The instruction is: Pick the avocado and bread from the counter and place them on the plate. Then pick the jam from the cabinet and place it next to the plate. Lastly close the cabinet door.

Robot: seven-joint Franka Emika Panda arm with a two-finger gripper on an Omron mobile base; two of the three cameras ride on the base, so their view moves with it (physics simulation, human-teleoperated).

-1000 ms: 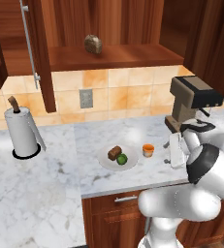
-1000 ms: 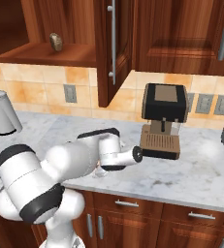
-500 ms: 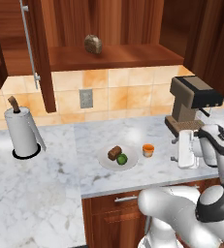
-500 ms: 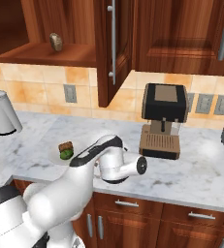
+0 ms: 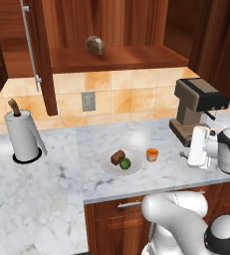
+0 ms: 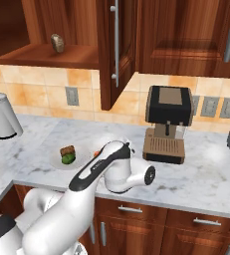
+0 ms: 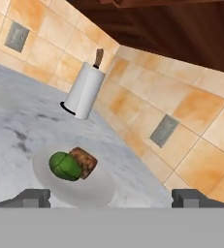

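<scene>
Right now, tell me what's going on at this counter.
The robot's gripper is open and holds nothing. The avocado and bread already lie on the plate, and the jam stands on the counter beside it. The cabinet door hangs open, so closing it is what remains.
</scene>
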